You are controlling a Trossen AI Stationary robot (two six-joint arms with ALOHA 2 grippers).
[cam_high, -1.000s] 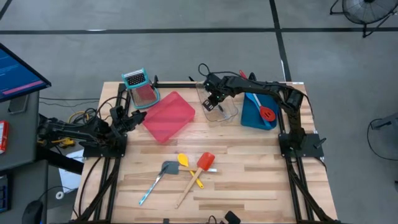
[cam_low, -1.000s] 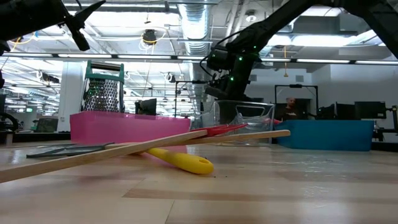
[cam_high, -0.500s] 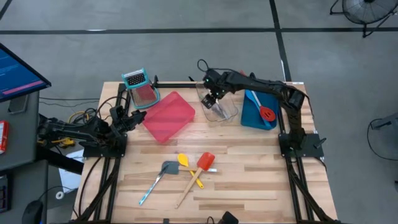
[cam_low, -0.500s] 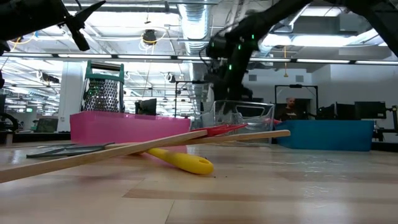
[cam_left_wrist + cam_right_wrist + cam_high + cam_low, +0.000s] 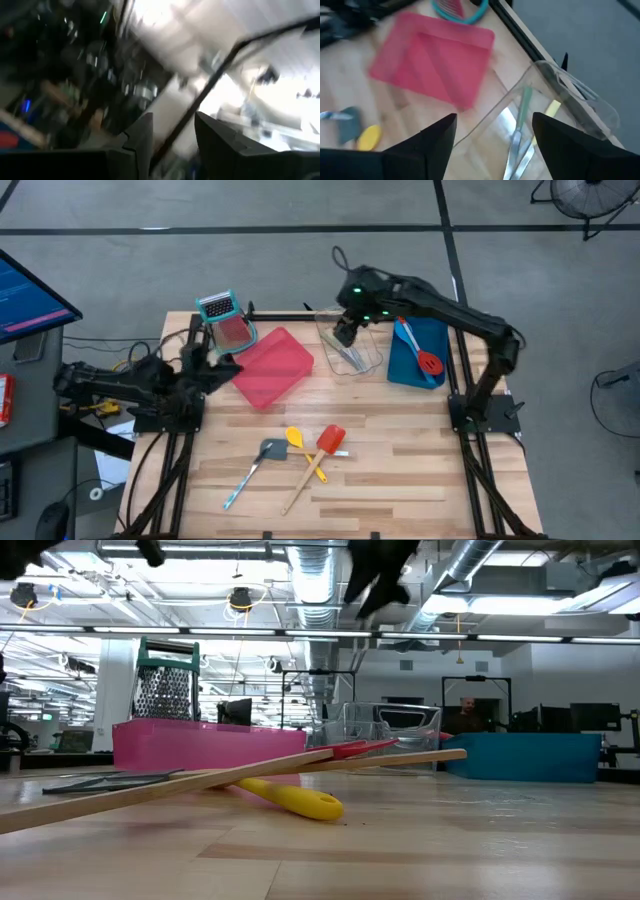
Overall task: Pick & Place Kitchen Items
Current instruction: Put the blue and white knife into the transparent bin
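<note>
My right gripper hangs open and empty high above the clear tray; in its wrist view the fingers stand wide apart over knives with green and yellow handles lying in that tray. My left gripper is open and empty by the table's left edge, beside the red tray. A yellow spoon, a red wooden-handled spatula and a grey-teal spatula lie on the near middle of the table, the wooden handle crossing the yellow spoon. A red spoon and a blue spatula lie in the blue tray.
A teal-topped box grater stands at the far left, behind the red tray. The three trays line the far half of the table. Bare wood lies at the near left and near right. A person shows far behind the table in the low view.
My right gripper has gone up from just over the clear tray, rising to the top of the low view. My left gripper has also gone up a little at the table's left edge. The utensils on the table have kept still.
</note>
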